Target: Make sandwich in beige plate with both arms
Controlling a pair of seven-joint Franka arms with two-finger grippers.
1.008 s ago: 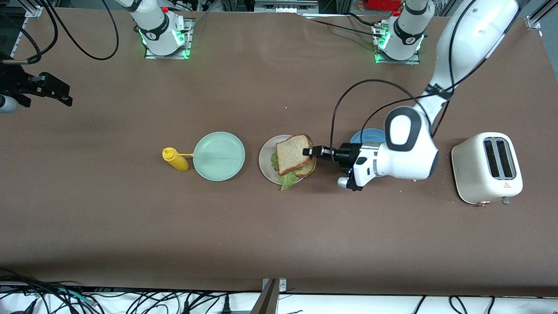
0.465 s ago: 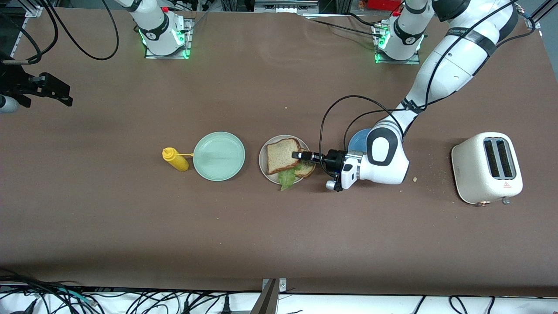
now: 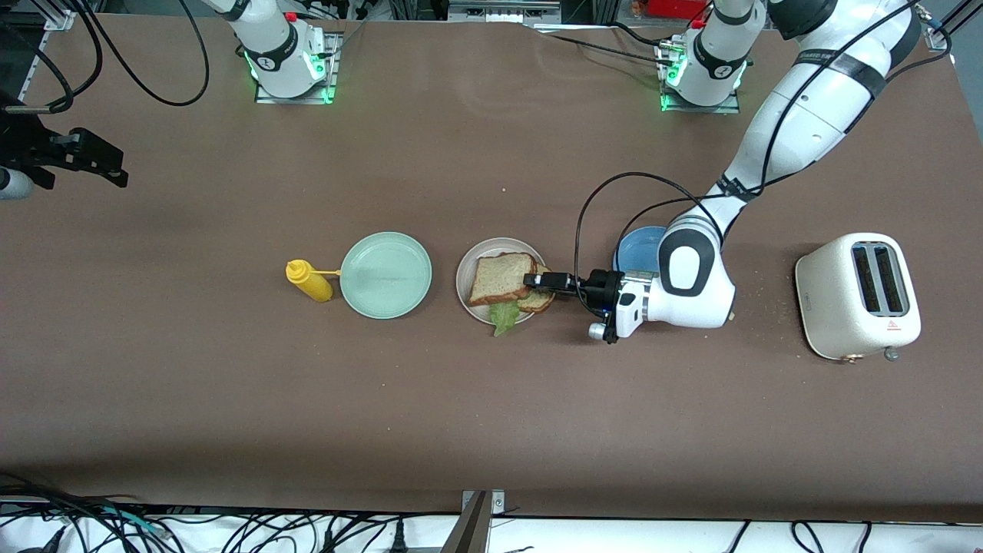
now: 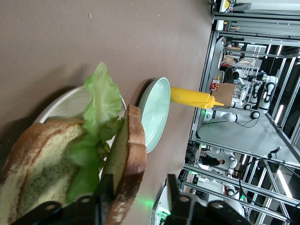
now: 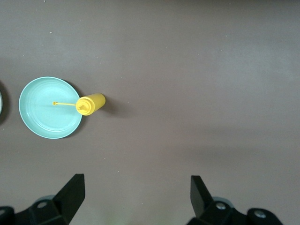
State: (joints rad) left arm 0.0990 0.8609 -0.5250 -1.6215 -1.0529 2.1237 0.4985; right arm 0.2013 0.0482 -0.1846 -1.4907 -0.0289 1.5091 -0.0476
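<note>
Front view first: we see the left arm (image 3: pixel 799 115) sweep down from its base, fold at the elbow, and lie low and nearly level over the table, forearm pointing toward the right arm's end. Its left gripper (image 3: pixel 537 279) sits at the edge of the beige plate (image 3: pixel 465 286), letting go of the top slice of bread (image 3: pixel 499 276) at the side that faces the blue plate (image 3: pixel 636 247).

Our left wrist view shows the fingers (image 4: pixel 104 197) opening at the crust of that slice (image 4: pixel 126 159), which stands tilted off the lettuce (image 4: pixel 101 108) and the lower slice (image 4: pixel 37 164) rather than lying flat. So the sandwich (image 3: pixel 508 288) is on the beige plate, with a lettuce tip hanging over the rim nearest the front camera.

Just beside the beige plate, toward the right arm's end, is the mint plate (image 3: pixel 385 275), and next to that the yellow mustard bottle (image 3: pixel 309 280). The toaster (image 3: pixel 858 296) stands well apart at the left arm's end. We see broad bare table nearer the front camera.

The right gripper (image 5: pixel 136 192) waits high over the table with fingers spread wide, looking down on the mint plate (image 5: pixel 49 108) and the bottle (image 5: pixel 90 104).
</note>
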